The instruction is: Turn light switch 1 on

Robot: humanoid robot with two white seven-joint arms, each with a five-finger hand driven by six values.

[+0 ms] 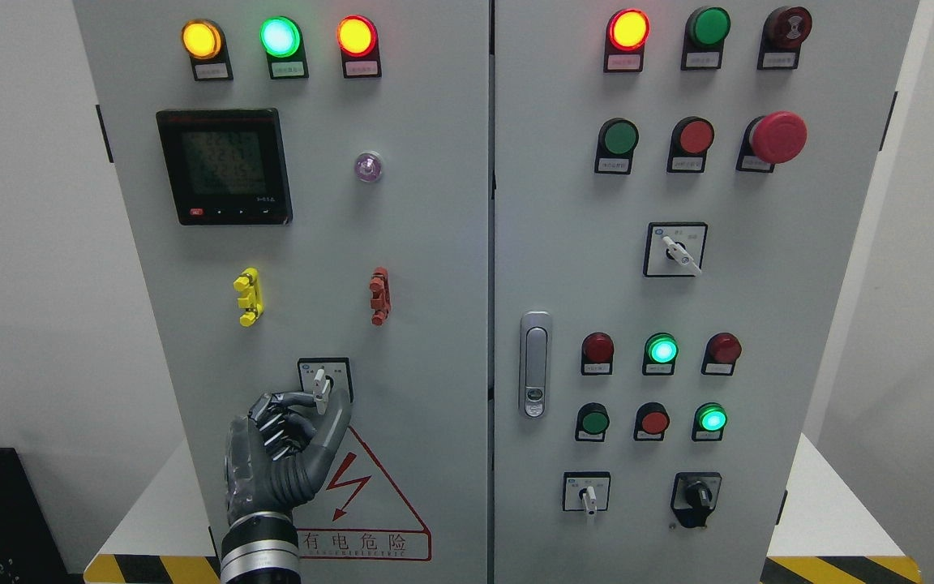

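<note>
A small rotary switch (320, 378) with a white lever sits in a black-framed plate on the lower part of the grey cabinet's left door (434, 324). The lever points about straight up. My left hand (324, 399) comes up from the bottom edge. Its index finger (298, 397) touches the lever's lower end from the left and the thumb (339, 415) stands at its right, so the lever is pinched between them. The other fingers are curled below. The right arm is out of view.
Above the switch are a yellow clip (248, 296), a red clip (380, 296), a digital meter (224, 166) and three lit lamps. A red warning triangle (370, 495) lies below. The right door (759, 308) carries buttons, lamps, other rotary switches and a handle (535, 363).
</note>
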